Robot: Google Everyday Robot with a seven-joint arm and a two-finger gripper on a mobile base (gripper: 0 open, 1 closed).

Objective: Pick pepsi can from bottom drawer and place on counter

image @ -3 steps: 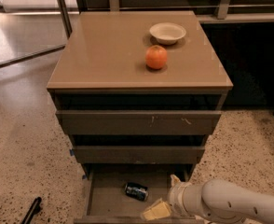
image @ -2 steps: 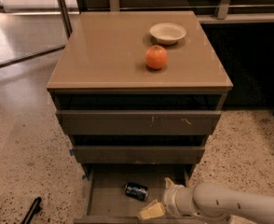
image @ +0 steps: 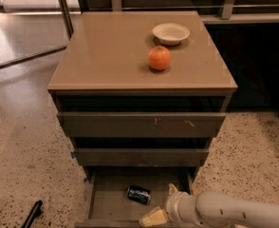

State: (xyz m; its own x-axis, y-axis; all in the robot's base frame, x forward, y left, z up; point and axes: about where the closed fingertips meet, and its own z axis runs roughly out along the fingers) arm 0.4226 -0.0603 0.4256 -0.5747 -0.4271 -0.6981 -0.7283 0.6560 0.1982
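Observation:
The pepsi can [image: 139,194] lies on its side in the open bottom drawer [image: 108,203], near the middle. My gripper [image: 159,212] reaches into the drawer from the lower right on a white arm; one pale finger [image: 152,218] points left by the drawer's front edge, another [image: 172,189] sticks up just right of the can. The gripper is beside the can and holds nothing. The tan counter [image: 106,51] tops the cabinet.
An orange [image: 159,58] and a white bowl [image: 171,33] sit on the counter's right half. The two upper drawers [image: 140,124] are pulled partly out above the bottom one. A dark object [image: 31,214] lies on the speckled floor at lower left.
My arm has moved down and slightly left inside the drawer, bringing the gripper closer to the can. The can, orange and bowl have not moved.

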